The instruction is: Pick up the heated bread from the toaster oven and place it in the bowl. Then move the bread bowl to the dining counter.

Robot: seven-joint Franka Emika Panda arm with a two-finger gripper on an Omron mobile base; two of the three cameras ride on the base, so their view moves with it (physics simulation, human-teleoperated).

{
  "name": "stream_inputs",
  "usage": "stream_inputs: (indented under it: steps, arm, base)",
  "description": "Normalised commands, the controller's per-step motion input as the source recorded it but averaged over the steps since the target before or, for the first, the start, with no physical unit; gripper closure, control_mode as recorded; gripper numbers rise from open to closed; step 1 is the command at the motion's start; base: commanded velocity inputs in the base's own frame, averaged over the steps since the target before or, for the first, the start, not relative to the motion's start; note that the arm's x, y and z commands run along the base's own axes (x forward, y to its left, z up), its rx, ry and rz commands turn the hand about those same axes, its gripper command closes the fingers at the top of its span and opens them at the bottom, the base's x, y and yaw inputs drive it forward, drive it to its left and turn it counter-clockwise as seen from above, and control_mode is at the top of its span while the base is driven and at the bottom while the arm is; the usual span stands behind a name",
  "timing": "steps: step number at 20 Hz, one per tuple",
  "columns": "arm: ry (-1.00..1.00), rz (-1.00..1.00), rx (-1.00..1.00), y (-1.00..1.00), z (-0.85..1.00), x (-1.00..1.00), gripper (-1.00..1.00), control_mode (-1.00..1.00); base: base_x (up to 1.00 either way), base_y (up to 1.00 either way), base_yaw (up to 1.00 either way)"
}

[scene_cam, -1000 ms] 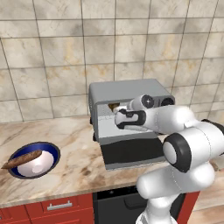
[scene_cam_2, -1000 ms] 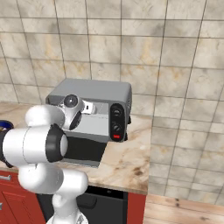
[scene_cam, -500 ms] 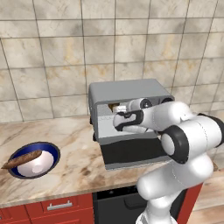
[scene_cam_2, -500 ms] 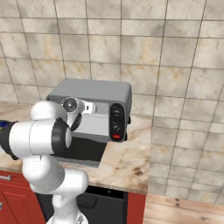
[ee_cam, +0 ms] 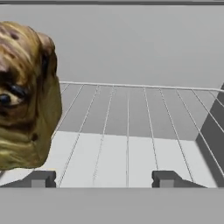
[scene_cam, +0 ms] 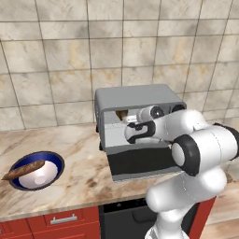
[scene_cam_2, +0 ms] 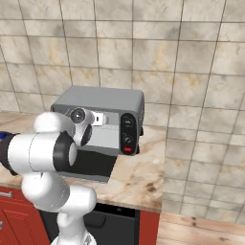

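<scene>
I have the gripper (ee_cam: 103, 179) reaching into the open mouth of the oven (scene_cam: 135, 100), which sits on the counter (scene_cam: 79, 177) against the tiled wall (scene_cam: 56, 56). Its black door (scene_cam: 140, 163) is dropped down toward me, and from the right base camera I can see the knob panel (scene_cam_2: 127, 134) with its red light at the oven's right end.

On the hand camera the two fingertips (ee_cam: 39, 178) stand well apart, with nothing between them, so the fingers are open. The wire rack (ee_cam: 131, 131) runs away beneath them to the grey back wall of the oven.

The bread (ee_cam: 26, 94) sits on the rack at the left of the hand camera's view, close in and large, golden-brown and mottled. It lies beside the left fingertip's line rather than in the gap between the two tips; I cannot tell whether that tip touches it. From the left base camera I catch a brown sliver of the bread (scene_cam: 122, 114) just inside the opening, above and left of the hand.

The bowl (scene_cam: 35, 170) rests on the counter well to the oven's left, with a long dark-brown stick (scene_cam: 23, 170) lying across its rim.
</scene>
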Motion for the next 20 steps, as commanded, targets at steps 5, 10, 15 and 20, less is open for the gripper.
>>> stream_inputs:
  steps: [5, 10, 15, 20]
  arm:
    - [0.20, -0.04, -0.09, -0.16, -0.13, -0.42, -1.00, -1.00]
    - [0.23, -0.07, -0.07, -0.23, -0.14, -0.59, -1.00, -1.00]
    - [0.23, -0.06, -0.06, -0.29, -0.20, -0.72, -1.00, -1.00]
    - [0.20, -0.03, -0.03, -0.41, -0.36, -0.82, -1.00, -1.00]
  base:
    - [0.00, 0.00, 0.00]
    - [0.00, 0.00, 0.00]
    - [0.00, 0.00, 0.00]
    - [0.00, 0.00, 0.00]
